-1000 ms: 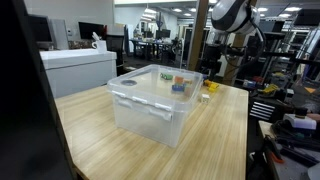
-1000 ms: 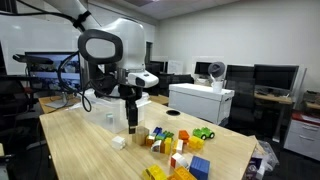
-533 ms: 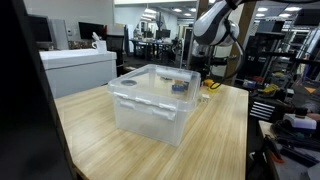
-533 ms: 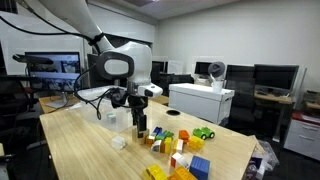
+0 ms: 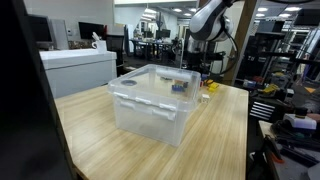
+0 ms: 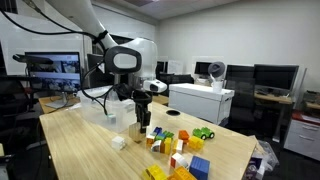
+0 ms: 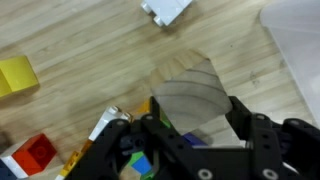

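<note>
Half-closed, the gripper [image 7: 190,118] straddles a tan wooden block [image 7: 188,92] at frame centre — jaws matched to its width, gripping it.

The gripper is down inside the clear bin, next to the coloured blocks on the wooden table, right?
No. The gripper is outside the bin, over the wooden table beside it, as the wrist view shows; the coloured blocks are next to it.

Bin [image 5: 150,105] on table [image 5: 218,135] w/ block pile [image 6: 178,148] just beside it, lone block [image 6: 119,142] nr both.
</note>
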`<state>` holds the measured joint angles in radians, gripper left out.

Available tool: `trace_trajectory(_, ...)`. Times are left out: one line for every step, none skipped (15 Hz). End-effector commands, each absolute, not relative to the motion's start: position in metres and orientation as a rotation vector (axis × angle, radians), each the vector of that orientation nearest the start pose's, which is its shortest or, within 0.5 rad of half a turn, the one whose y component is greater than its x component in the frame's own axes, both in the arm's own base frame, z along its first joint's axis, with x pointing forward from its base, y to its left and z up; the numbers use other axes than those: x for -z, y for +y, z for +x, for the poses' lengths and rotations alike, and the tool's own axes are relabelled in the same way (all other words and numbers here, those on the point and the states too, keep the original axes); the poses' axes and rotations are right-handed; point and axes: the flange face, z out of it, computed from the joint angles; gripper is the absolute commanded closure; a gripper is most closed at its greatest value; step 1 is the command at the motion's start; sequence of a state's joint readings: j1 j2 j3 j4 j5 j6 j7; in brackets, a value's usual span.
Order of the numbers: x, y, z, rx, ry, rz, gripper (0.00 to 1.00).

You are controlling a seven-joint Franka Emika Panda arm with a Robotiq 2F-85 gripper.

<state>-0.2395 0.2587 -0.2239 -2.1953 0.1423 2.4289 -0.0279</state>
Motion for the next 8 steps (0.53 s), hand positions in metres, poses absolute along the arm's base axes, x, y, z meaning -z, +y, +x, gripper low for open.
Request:
trace_trajectory(-0.332,-0.224,0.486,0.035,0.800,-2.979,0.58)
trace_trajectory(-0.358,-0.218,0.488,0.089,0.789,-2.972,0.58)
trace_trajectory(-0.403,-0.208,0.489,0.212,0.778,-2.957,0.58)
trace_trajectory(-0.465,-0.181,0.484,0.412,0.677,-2.922,0.58)
trace_trajectory(-0.470,-0.164,0.481,0.421,0.616,-2.932,0.58)
trace_trajectory(-0.489,-0.139,0.481,0.451,0.512,-2.933,0.58)
trace_trajectory(-0.496,-0.112,0.478,0.457,0.405,-2.936,0.58)
trace_trajectory(-0.497,-0.091,0.476,0.442,0.328,-2.933,0.58)
